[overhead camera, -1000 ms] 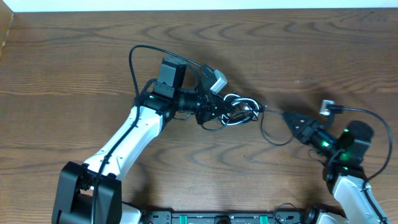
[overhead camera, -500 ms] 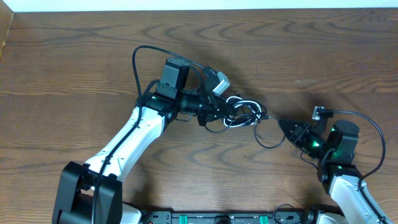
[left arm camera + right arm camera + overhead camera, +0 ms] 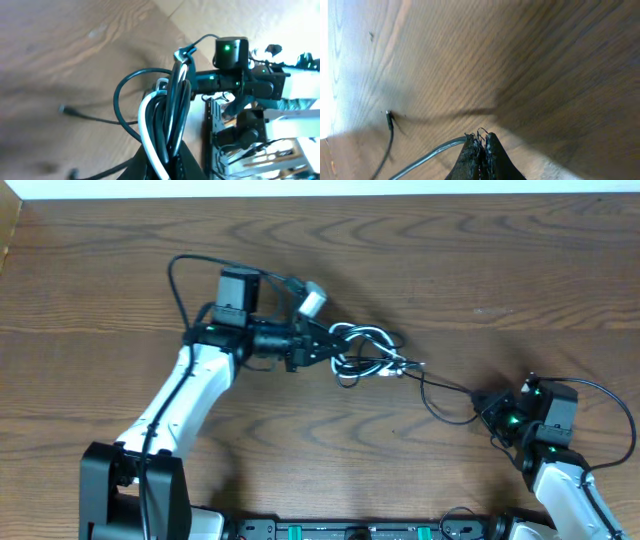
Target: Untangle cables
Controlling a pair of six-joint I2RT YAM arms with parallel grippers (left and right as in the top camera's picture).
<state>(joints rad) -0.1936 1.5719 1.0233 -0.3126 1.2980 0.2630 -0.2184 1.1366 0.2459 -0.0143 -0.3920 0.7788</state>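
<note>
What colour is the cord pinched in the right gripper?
Black: the cord runs from the right gripper to the bundle; the overhead view shows it best.

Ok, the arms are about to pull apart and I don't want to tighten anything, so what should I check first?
1. Left tool shut on the bundle of cords: ok.
2. Right tool shut on a black cord: ok, the cord comes out from between its closed tips in the right wrist view.
3. Slack in that black cord between the two tools: not ok, it runs almost straight through the air.
4. White cord separate from the black ones: not ok, they are looped together in the bundle.
5. A tight knot inside the bundle: cannot tell.
</note>
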